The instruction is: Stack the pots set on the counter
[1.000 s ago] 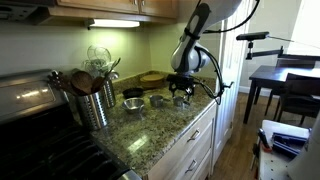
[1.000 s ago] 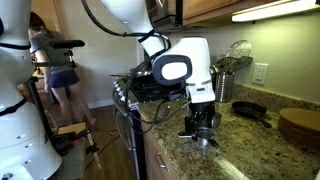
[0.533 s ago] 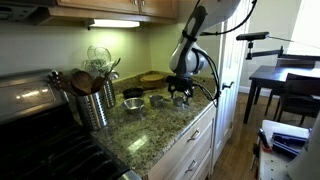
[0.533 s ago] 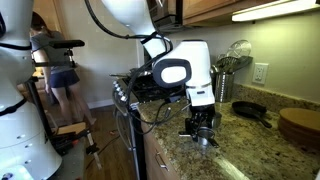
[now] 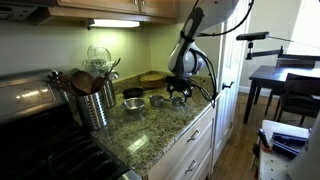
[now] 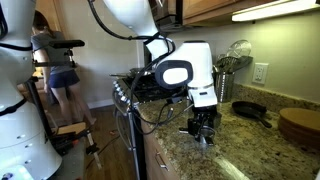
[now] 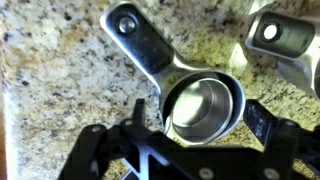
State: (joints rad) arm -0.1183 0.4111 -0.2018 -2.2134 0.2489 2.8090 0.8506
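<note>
Pots [image 5: 134, 103] sit on the speckled bench [image 7: 50, 60]. In the wrist view one small pot [image 7: 203, 106], its handle angled up-left, lies between the fingers [image 7: 258, 122], which are spread either side and hold nothing. Another pot [image 7: 280, 40] lies apart at upper right.

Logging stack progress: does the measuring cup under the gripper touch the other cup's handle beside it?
Apart. The wrist view shows bare granite counter between the measuring cup and the second cup's handle.
</note>
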